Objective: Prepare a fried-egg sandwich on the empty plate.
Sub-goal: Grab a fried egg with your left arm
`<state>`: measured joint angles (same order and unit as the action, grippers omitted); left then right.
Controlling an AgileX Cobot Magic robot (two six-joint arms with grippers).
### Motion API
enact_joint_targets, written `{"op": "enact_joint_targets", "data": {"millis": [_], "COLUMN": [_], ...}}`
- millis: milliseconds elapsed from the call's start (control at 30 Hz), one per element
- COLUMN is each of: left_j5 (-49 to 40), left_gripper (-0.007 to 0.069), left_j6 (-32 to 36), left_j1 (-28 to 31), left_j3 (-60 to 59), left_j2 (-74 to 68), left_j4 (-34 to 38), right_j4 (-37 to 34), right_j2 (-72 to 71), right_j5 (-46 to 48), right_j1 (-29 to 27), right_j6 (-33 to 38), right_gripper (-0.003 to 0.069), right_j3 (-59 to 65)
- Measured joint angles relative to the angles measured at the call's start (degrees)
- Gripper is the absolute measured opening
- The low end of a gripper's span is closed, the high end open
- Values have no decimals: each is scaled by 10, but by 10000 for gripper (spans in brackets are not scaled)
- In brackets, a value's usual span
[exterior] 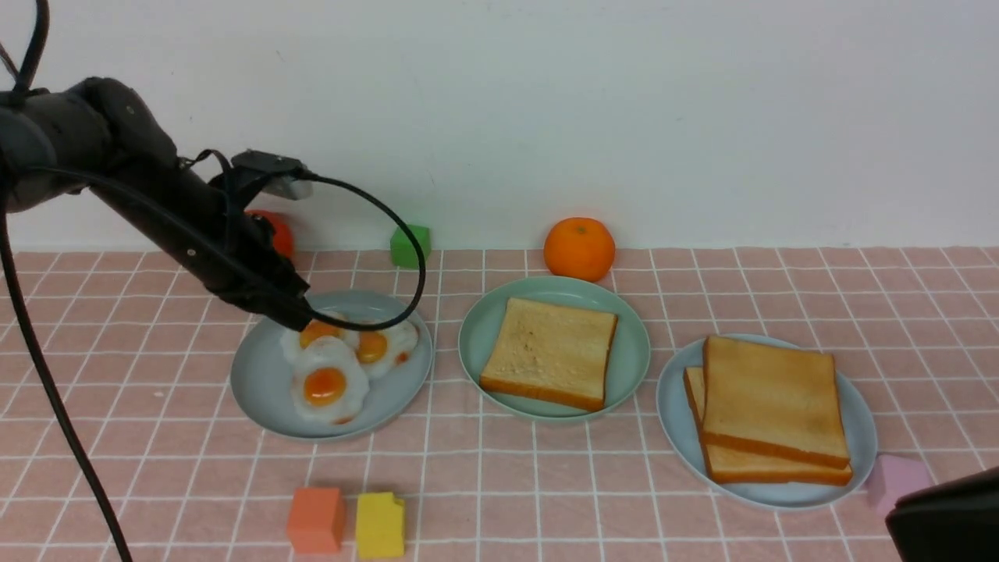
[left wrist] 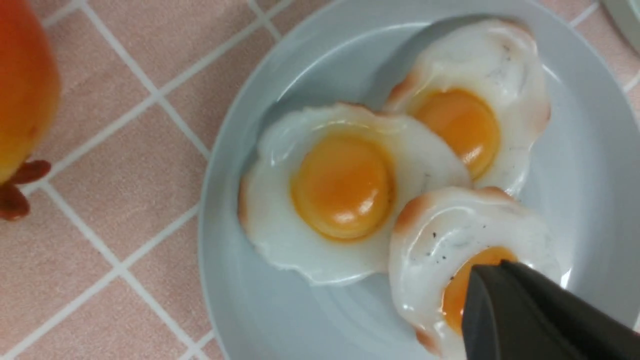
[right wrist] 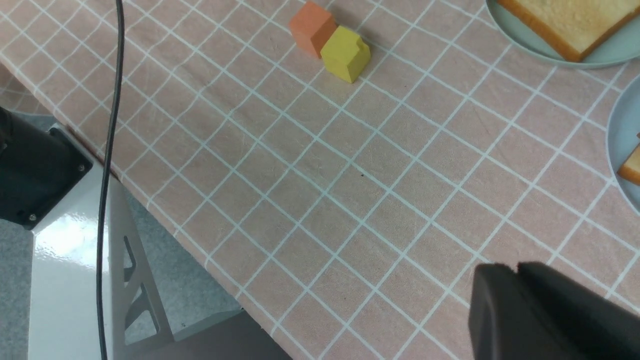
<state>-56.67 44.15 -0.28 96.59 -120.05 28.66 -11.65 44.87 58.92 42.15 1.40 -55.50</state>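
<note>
The left arm (exterior: 156,211) is matte black with rounded joint housings; a thin black cable (exterior: 411,234) loops from a small grey-faced camera box (exterior: 273,170) on it. The left pincer (left wrist: 487,274) and the right pincer (right wrist: 517,271) are charcoal wedges. The stand (right wrist: 65,260) is glossy white

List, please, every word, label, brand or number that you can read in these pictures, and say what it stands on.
None: no writing, label or number shows on the green plate, the toast on it, the fried eggs, the coloured blocks, the orange or the checked cloth.
</note>
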Motion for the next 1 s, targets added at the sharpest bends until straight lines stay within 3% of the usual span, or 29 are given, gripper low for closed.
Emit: {"op": "enact_joint_targets", "data": {"millis": [100, 200, 267, 367, 700, 1000], "left_j5": [-1, 1, 13, 30, 51, 47], "left_gripper": [92, 218, 341, 390, 350, 348], "left_j6": [-1, -10, -22, -26, -141, -153], "left_j1": [0, -1, -9, -23, -68, -68], "left_j3": [0, 0, 0, 0, 0, 0], "left_j2": [-7, -16, -23, -26, -26, -26], "left_j4": [-1, 0, -4, -23, -131, -144], "right_j4": [0, 0, 0, -1, -1, -1], "right_j2": [0, 0, 0, 0, 0, 0], "right_j5": [0, 0, 0, 0, 0, 0], "right_j1": [0, 0, 0, 0, 0, 0], "right_j6": [2, 2, 7, 13, 18, 31], "right_gripper": [84, 85, 85, 85, 85, 85], "right_j3": [0, 0, 1, 1, 1, 1]}}
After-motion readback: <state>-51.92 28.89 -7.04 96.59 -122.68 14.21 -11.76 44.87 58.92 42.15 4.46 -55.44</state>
